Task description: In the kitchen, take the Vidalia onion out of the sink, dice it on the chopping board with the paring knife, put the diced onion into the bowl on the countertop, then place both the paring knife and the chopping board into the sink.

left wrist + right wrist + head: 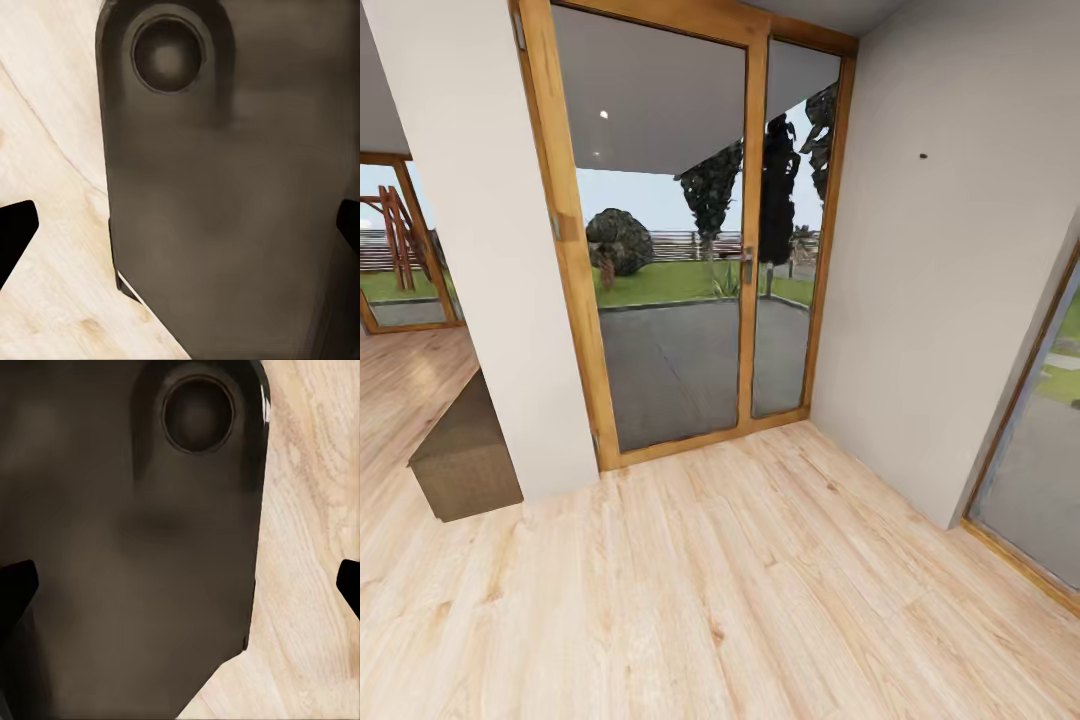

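- wood floor (740, 600) takes up most of the head view, pale planks running toward a corner of white walls (930, 300).
- glass door (670, 250) with a wooden frame dead ahead; patio, lawn and trees beyond it. a second glazed opening (1030, 480) sits at the right edge.
- white partition wall (470, 250) on the left, with a low brown bench-like block (465, 460) at its base and another room beyond it.
- left wrist view: dark robot body panel (225, 210) with a round recess, floor beside it. left gripper (180, 232): dark fingertips (15, 232) sit at opposite edges of the picture, so spread wide, nothing between them.
- right wrist view: same kind of panel (127, 547) and floor. right gripper (180, 585): fingertips (15, 585) also far apart, wide and empty.
- task things: no onion, board, knife, bowl, sink or counter in any view here; where they are can't be told from this spot.
- step, my read: robot in transit, task not started, both arms look tucked against the body.
- next move calls for turning the base away from this door corner and finding the kitchen, then lining up on the sink before any reach.
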Tool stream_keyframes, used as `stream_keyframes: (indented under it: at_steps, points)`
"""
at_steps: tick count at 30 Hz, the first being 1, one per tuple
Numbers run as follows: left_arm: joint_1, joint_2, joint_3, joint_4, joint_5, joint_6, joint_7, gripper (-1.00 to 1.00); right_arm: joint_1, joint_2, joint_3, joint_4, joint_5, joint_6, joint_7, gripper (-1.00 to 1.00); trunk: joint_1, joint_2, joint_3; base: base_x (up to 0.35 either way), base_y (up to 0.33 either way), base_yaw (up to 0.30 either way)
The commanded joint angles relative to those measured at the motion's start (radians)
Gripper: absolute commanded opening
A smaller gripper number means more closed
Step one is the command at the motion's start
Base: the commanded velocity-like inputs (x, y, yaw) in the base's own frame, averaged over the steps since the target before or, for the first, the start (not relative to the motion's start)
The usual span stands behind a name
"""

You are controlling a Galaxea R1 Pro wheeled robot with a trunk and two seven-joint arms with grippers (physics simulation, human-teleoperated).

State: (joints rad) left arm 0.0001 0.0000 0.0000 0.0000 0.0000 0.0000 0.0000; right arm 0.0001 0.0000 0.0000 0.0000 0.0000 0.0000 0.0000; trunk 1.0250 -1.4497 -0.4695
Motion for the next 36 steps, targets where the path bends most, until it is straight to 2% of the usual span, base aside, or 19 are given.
stream_keyframes:
  at_steps: [1,5,13,31,36]
  points:
    - [0.000,0.000,0.000,0.000,0.000,0.000,0.000,1.00,0.000,0.000,0.000,0.000,0.000,0.000,0.000,1.00,0.000,0.000,0.000,0.000,0.000,0.000]
    - [-0.001,-0.006,0.003,-0.002,-0.002,0.005,0.000,1.00,0.013,0.005,-0.004,-0.005,0.003,0.003,-0.003,1.00,0.000,0.000,0.000,0.000,0.000,0.000]
    - [0.000,0.011,0.003,-0.002,-0.002,0.002,0.000,1.00,-0.006,0.047,-0.005,-0.034,0.005,0.002,-0.003,1.00,0.000,0.000,0.000,0.000,0.000,0.000]
    - [0.000,0.017,0.003,-0.002,-0.002,0.002,0.000,1.00,-0.006,0.045,-0.006,-0.047,0.008,-0.003,-0.003,1.00,0.000,0.000,0.000,0.000,0.000,0.000]
    - [0.000,0.017,0.003,-0.002,-0.002,0.002,0.000,1.00,-0.006,0.045,-0.006,-0.051,0.008,-0.045,-0.003,1.00,0.000,0.000,0.000,0.000,0.000,0.000]
